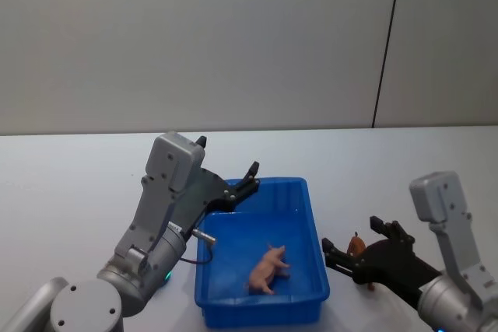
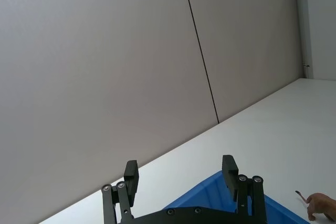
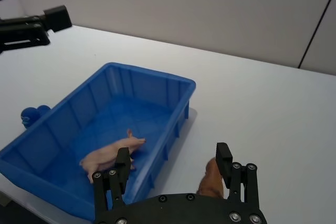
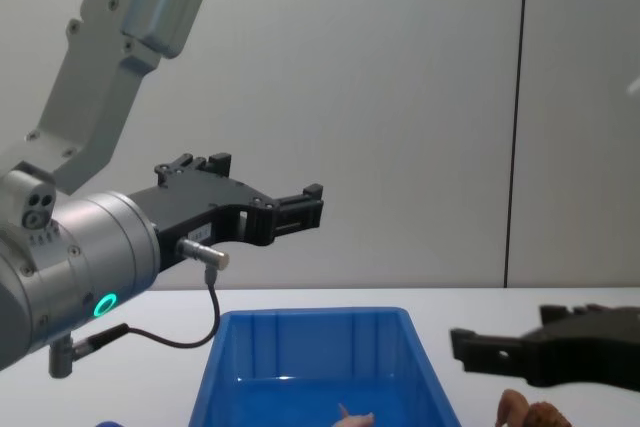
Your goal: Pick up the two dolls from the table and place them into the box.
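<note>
While open near the brown shaggy-maned toy lion (image 1: 356,247) beside the blue plastic box (image 1: 261,312), right gripper (image 3: 173,151) still moving. Left gripper (image 2: 179,163) open, high and clear; peach-pink toy pig (image 1: 267,268) boxed.

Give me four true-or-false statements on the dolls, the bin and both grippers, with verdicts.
1. The pink doll lies inside the blue bin. True.
2. The brown doll is in the bin too. False: it stands on the table, right of the bin.
3. The right gripper is open with the brown doll not yet between its fingers. True.
4. The left gripper holds a doll. False: it is open and empty, raised by the bin's left side.
</note>
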You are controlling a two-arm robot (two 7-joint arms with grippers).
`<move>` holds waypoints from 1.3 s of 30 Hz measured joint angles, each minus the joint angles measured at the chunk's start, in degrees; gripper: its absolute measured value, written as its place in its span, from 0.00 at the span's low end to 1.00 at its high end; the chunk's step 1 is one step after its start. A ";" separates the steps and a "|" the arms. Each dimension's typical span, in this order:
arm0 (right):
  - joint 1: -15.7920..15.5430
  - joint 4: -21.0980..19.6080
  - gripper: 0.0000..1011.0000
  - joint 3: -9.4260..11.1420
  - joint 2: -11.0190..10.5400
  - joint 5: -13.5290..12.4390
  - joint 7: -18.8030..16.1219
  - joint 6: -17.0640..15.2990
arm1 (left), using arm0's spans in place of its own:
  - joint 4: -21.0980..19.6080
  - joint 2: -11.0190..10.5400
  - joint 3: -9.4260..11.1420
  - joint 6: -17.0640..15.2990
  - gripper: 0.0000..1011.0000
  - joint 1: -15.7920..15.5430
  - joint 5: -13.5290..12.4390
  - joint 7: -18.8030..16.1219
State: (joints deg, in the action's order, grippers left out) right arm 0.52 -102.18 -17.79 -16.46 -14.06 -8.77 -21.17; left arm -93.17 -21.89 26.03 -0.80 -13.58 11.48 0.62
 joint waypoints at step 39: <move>-0.24 7.85 0.99 2.22 -1.13 -3.05 0.75 -0.06 | 0.00 0.00 0.00 0.00 0.99 0.00 0.00 0.00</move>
State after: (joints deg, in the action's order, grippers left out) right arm 0.28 -94.33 -15.57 -17.59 -17.10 -8.02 -21.22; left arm -93.17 -21.89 26.03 -0.80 -13.59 11.48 0.62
